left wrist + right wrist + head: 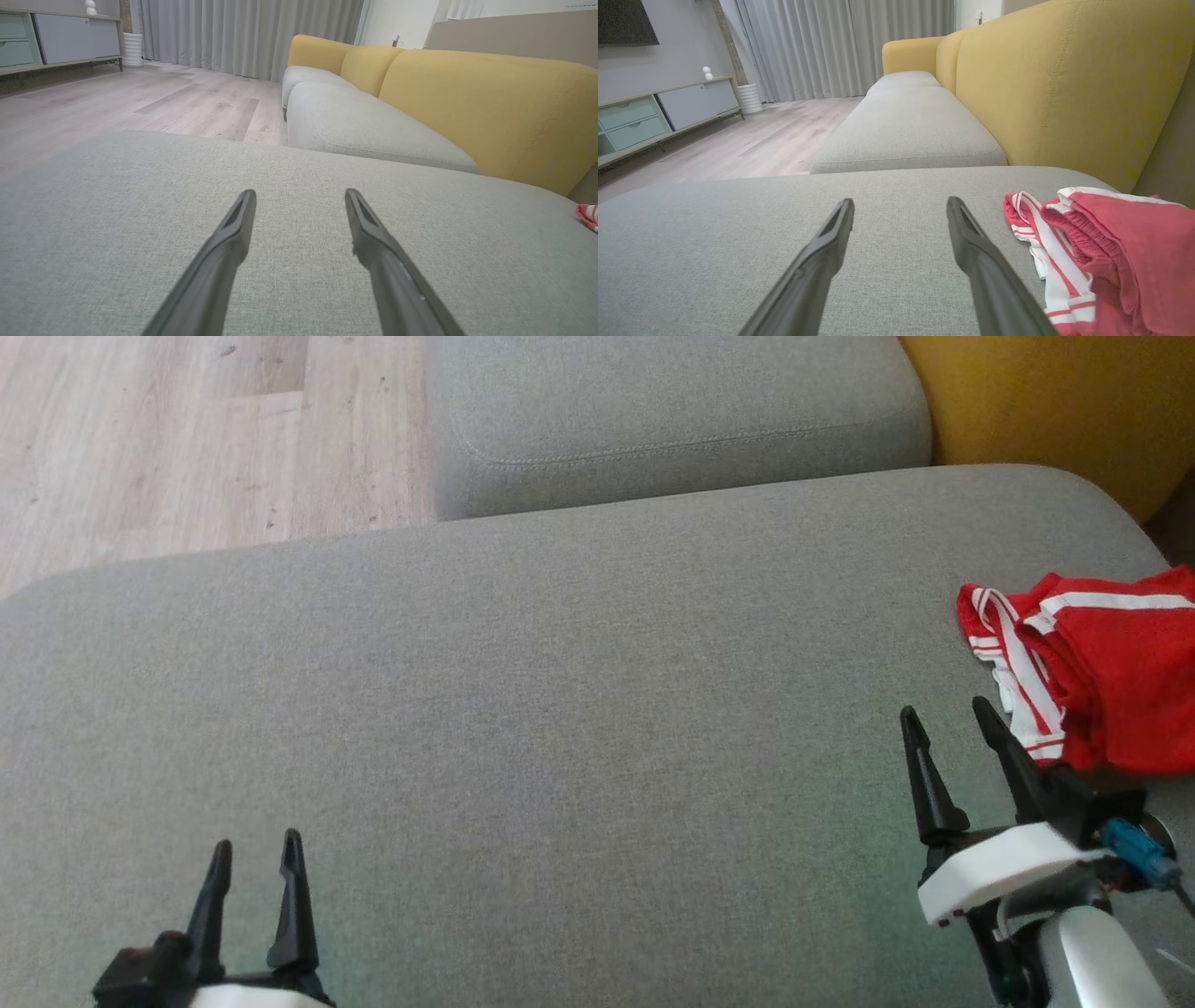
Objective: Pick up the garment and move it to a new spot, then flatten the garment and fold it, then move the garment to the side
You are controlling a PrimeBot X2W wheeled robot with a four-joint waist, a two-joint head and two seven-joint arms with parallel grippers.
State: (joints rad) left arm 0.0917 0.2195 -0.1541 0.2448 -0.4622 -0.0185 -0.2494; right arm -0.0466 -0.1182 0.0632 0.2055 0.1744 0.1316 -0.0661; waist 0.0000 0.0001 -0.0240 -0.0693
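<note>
1. at the far right edge of the grey seat cushion (560, 709), the red garment (1111, 672) with white stripes lies folded up. the head view's right border cuts part of it off. nothing has hold of it.
2. right gripper (944, 707): jaws spread wide, empty, just left of the garment on its near side. left gripper (257, 840): also spread wide and empty, near left, well apart from the cloth.
3. risk: the pile is folded over itself. a pinch on the top fold may catch one layer only, so it would lift lopsided or slip out mid-carry.
4. risk: the seat looks soft. going in too deep could pinch cushion fabric along with the cloth.
5. risk: the striped hem is the part nearest the right gripper. taking that edge alone would let the rest drag and twist, which makes flattening harder.
6. risk: the garment is near the yellow backrest (1055, 401). a nudge instead of a clean grip could shove it further right. can't tell how much cushion is left on that side.
7. risk: the left arm needs a long reach across, and the two arms could crowd each other at the pile.
</note>
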